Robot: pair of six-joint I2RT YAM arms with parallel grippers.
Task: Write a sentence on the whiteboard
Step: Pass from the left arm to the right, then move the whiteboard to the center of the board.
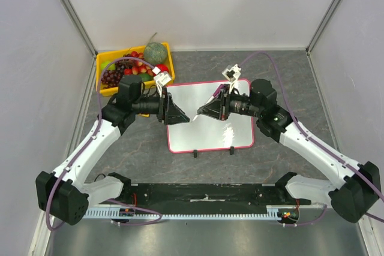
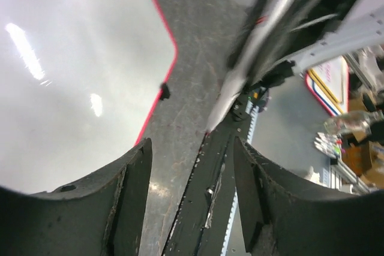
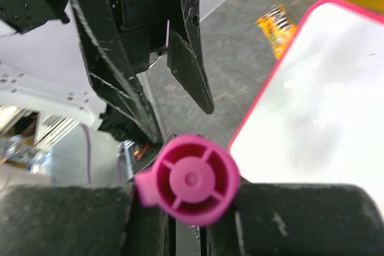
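The right gripper pinches a magenta marker between its two fingers. The marker's round end is toward the wrist camera and its pale tip points at the left gripper, whose fingers stand spread apart just in front of that tip. The two grippers face each other over the left part of the whiteboard, which lies flat in the middle of the grey table, its far-left corner near the yellow fruit tray.

White arm links, black joints, purple cables — scuffed black fingers.
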